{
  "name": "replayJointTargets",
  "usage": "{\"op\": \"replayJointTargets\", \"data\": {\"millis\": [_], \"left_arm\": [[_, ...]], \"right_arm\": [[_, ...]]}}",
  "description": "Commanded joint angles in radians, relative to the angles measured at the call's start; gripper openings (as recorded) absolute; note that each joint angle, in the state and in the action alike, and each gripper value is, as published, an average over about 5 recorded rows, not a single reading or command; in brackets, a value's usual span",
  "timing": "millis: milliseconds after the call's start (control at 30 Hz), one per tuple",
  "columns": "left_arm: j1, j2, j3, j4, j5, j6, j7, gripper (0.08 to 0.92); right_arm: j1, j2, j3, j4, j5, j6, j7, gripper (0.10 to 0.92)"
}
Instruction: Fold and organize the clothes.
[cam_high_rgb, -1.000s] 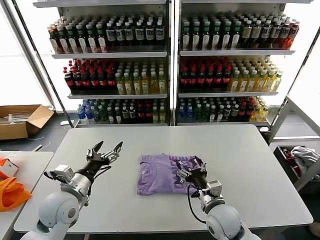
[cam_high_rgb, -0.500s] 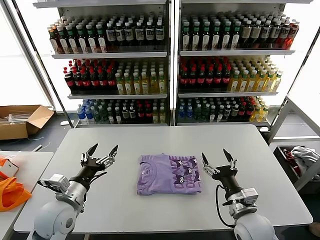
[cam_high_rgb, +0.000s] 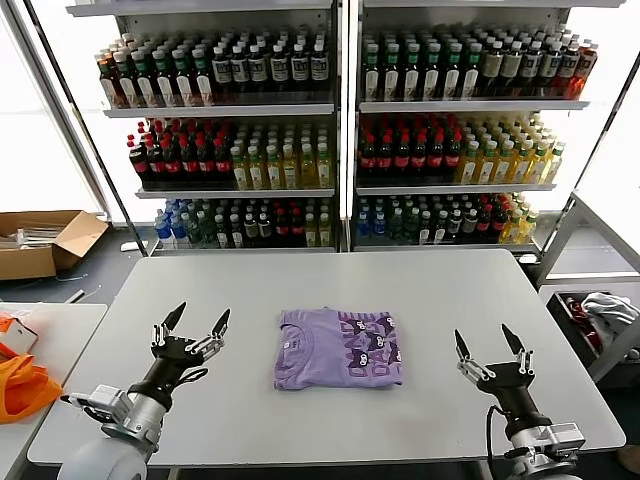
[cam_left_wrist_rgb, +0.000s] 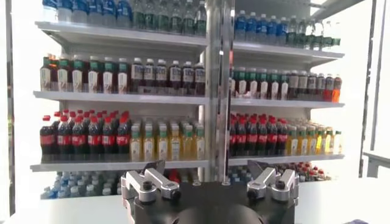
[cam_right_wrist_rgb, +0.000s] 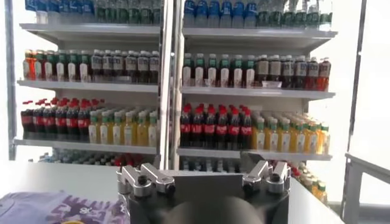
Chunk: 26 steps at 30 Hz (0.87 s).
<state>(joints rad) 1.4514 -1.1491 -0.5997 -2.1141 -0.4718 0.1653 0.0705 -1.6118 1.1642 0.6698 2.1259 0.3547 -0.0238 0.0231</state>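
Head view: T-shirt (cam_high_rgb: 338, 348) graphic half folded under.

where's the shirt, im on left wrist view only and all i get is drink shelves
Observer: The lavender T-shirt lies folded on the table, mid-table.
Operator: is either gripper holding it
Observer: No. The left gripper is open, off to the shirt's left.
Operator: and the right one
Observer: The right gripper is open too, clear of the shirt on its right side.
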Motion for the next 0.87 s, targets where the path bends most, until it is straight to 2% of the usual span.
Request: {"op": "replayJointTargets", "data": {"millis": [33,867], "left_arm": [[0.066,-0.028,-0.017,-0.017,0.068,-0.039,0.022,0.823],[0.097,-0.03,-0.05,-0.022,0.068,-0.05,0.054,0.822]], "right_arm": [[-0.094,0.024,0.079,0.01,-0.038,0.037,-0.035,0.823],[-0.149,0.043,0.051,0.04,-0.05,0.061,-0.058,0.823]]}}
